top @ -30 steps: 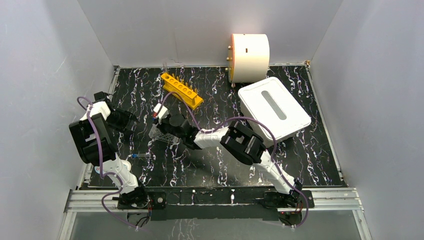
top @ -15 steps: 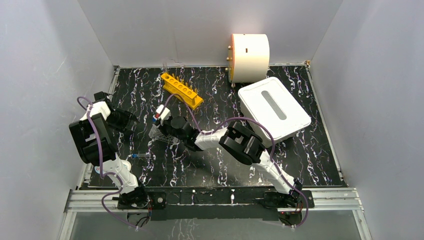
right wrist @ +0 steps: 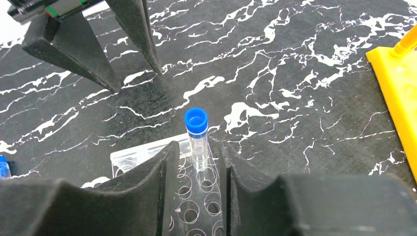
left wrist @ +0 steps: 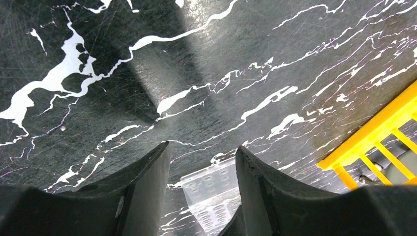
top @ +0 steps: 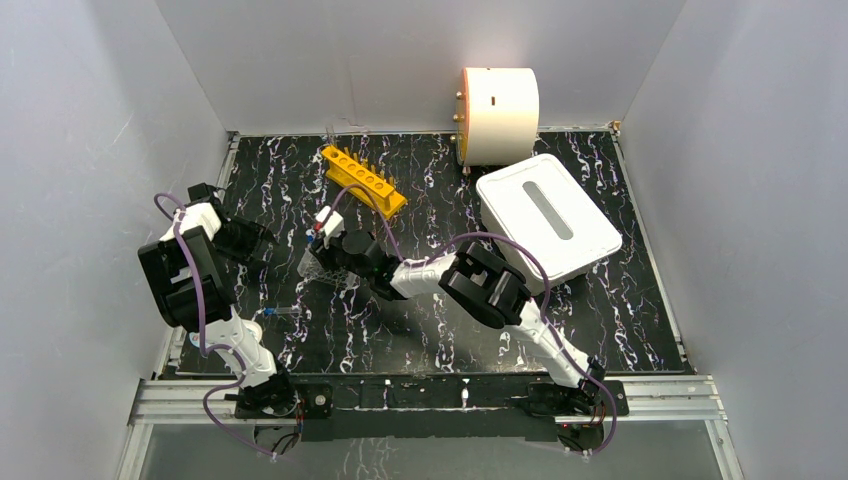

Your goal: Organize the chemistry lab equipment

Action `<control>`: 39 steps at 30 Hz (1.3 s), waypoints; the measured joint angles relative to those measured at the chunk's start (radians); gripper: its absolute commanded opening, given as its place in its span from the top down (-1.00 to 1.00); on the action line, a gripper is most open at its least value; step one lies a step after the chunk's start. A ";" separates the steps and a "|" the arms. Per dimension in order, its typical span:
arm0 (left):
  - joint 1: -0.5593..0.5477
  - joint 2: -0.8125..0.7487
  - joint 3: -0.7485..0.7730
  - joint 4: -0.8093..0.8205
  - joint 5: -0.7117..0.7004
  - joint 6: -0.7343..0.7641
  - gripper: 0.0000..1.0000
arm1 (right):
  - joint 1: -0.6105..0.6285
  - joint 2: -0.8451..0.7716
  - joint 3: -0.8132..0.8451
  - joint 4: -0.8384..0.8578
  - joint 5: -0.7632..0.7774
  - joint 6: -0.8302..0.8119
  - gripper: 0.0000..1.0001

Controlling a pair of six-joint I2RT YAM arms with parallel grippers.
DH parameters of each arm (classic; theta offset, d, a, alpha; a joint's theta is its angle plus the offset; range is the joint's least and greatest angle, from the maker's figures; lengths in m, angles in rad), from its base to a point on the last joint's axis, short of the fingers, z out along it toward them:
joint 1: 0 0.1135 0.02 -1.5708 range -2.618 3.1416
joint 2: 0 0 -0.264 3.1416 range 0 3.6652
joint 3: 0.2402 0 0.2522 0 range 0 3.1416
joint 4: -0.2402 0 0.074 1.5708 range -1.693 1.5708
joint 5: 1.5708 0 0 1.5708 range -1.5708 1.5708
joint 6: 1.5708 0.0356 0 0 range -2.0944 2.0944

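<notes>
The blue-capped vial (right wrist: 196, 129) stands upright over the clear well plate (right wrist: 142, 155), between the fingers of the right gripper (right wrist: 199, 145). Slim gaps show on both sides, so I cannot tell whether it is pinched. The left gripper (left wrist: 202, 146) hangs spread beside the plate. The orange tube rack (top: 364, 180) sits behind it. Close squarely, then lift straight — 1 tilt could catch a well.

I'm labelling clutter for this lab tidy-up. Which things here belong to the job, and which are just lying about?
Job: orange tube rack, clear well plate, blue-capped vials.
Lying about: cream drum, white lidded tub.
</notes>
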 measured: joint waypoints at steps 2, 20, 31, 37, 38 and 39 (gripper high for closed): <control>0.000 0.000 0.000 0.000 0.000 0.000 -0.06 | 0.000 0.000 0.007 -0.026 -0.002 0.000 0.04; 0.000 -0.071 0.027 -0.024 -0.053 0.027 -0.41 | -0.005 -0.286 0.004 -0.318 -0.139 0.032 -0.33; 0.000 -0.134 0.142 -0.118 -0.243 0.030 -0.85 | 0.083 -0.243 0.067 -0.527 -0.352 -0.050 -0.39; 0.000 -0.139 0.203 -0.138 -0.304 0.029 -0.85 | 0.161 -0.109 0.160 -0.605 -0.395 -0.098 -0.38; 0.000 -0.139 0.208 -0.143 -0.311 0.029 -0.85 | 0.167 -0.084 0.180 -0.620 -0.394 -0.106 -0.38; 0.000 -0.139 0.212 -0.146 -0.317 0.028 -0.85 | 0.172 -0.063 0.200 -0.635 -0.393 -0.114 -0.37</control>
